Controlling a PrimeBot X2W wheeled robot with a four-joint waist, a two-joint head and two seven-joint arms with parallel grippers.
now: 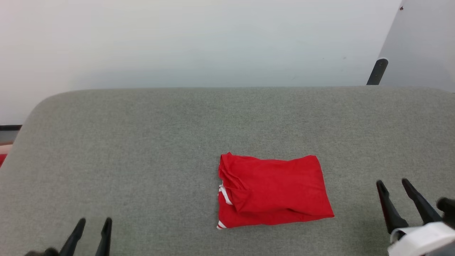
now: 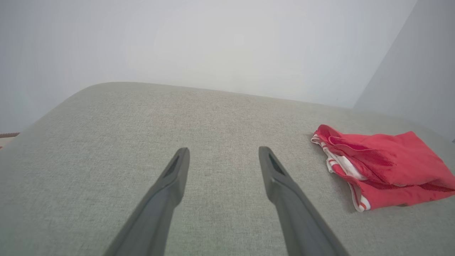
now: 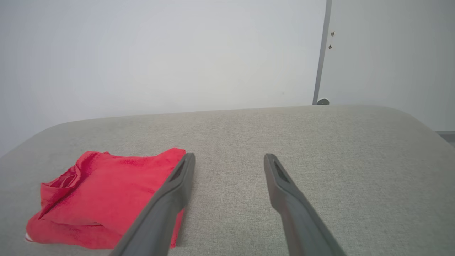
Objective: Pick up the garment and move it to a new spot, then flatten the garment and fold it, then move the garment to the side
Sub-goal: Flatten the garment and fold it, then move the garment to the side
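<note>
The garment lies folded into a red rectangle on the grey cushioned surface, right of centre, with white striped trim showing at its left edge. In the left wrist view the garment sits off to the right; in the right wrist view the garment sits to the left, partly behind one finger. My left gripper hovers open at the lower left, far from the cloth. Open too, my right gripper stands just right of the garment, holding nothing. Both grippers, the left and the right, show spread fingers in their wrist views.
The grey surface has a rounded far edge against a pale wall. A dark post stands behind the far right edge. Bare cushion stretches left of and beyond the garment.
</note>
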